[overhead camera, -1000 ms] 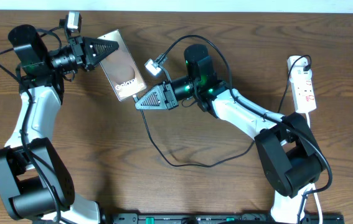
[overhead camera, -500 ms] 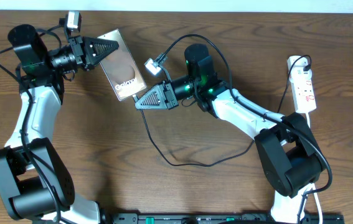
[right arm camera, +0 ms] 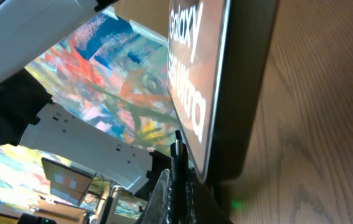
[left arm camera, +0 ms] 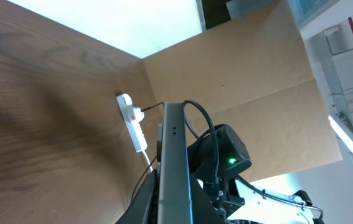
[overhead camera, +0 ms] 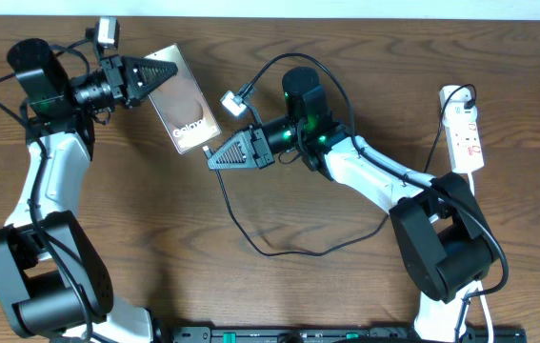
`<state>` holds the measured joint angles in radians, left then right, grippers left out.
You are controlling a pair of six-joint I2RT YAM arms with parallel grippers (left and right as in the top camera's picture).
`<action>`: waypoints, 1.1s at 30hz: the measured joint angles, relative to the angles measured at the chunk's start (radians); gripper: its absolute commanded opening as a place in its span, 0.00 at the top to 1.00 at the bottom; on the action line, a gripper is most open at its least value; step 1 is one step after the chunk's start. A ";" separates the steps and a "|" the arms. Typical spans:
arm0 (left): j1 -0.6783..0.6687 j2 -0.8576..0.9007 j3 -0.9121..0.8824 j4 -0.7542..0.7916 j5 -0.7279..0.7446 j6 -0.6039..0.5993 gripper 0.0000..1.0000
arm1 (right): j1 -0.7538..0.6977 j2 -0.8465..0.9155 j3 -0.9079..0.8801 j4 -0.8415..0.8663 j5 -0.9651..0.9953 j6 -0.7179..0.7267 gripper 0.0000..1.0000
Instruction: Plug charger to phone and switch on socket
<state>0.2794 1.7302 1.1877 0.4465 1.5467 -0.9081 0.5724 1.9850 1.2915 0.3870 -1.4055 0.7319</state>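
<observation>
the left hand (overhead camera: 167, 72) is clenched on the far end of the phone (overhead camera: 191, 110), which is held slantwise above the tabletop (overhead camera: 117, 210) with its lettered end towards the right arm; the right hand (overhead camera: 214, 155) is clenched on the plug tip of the charger (right arm camera: 177, 146), just beside that lettered end; from the right wrist the tip sits close against the phone's edge, but the port itself does not show, so i cannot tell whether it is lined up or already partly in.

the main risk, as i judge it, is a push made off-line; the tip would skid along the edge or bend instead of seating; because the phone is gripped only at the opposite end, a hard push could also swing it or slide it out of the left hand's pinch.

the slack of the charger loops wide over the tabletop below the right arm; any sweep of that arm could catch the loop and tug the tip back out.

the socket (overhead camera: 466, 126) lies well apart at the right edge, its switch not yet reached; going for it with the right hand before the plug is seated would leave the tip loose.
</observation>
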 measured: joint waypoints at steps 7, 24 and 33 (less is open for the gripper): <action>0.002 0.000 0.000 0.000 0.000 0.000 0.92 | 0.000 0.000 0.000 0.000 0.000 0.000 0.99; 0.001 0.000 0.000 0.000 0.000 0.000 0.93 | 0.007 0.000 0.000 0.000 0.008 0.000 0.99; 0.000 0.000 0.000 0.000 0.000 0.000 0.92 | 0.008 0.000 0.000 0.000 0.015 0.000 0.99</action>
<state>0.2794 1.7302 1.1877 0.4465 1.5467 -0.9081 0.5800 1.9850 1.2915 0.3870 -1.3903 0.7319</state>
